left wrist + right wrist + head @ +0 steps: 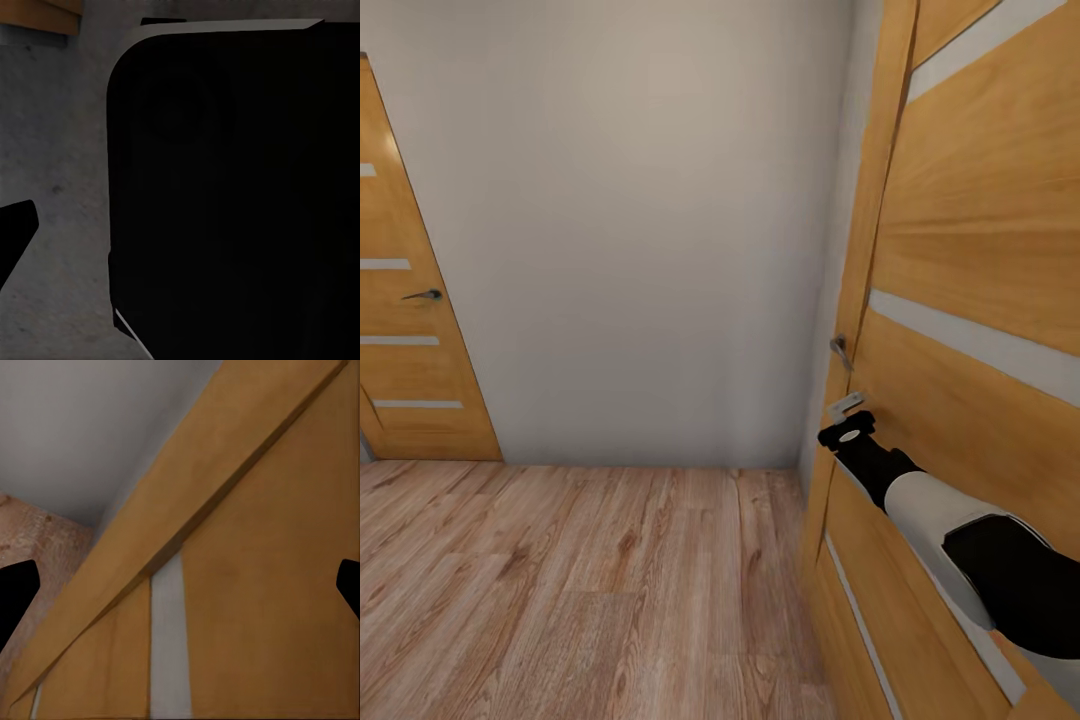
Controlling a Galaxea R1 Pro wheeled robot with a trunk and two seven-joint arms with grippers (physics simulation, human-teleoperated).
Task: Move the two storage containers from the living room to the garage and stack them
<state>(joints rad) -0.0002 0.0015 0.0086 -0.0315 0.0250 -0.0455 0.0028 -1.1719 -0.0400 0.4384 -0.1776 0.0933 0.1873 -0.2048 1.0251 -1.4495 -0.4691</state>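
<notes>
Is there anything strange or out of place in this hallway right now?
Nothing is spilled or broken. One thing stands out: the right arm lies very close against the wooden door at the right, its end just below the door handle. The other door and the plank floor look ordinary.

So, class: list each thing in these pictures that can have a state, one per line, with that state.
Right door: swung open, its broad face toward the camera.
Left door: shut in its frame.
Right door's handle: level, not held.
Right gripper: by the door's edge below the handle, fingers apart, holding nothing.
Left gripper: open or shut cannot be told.
</notes>
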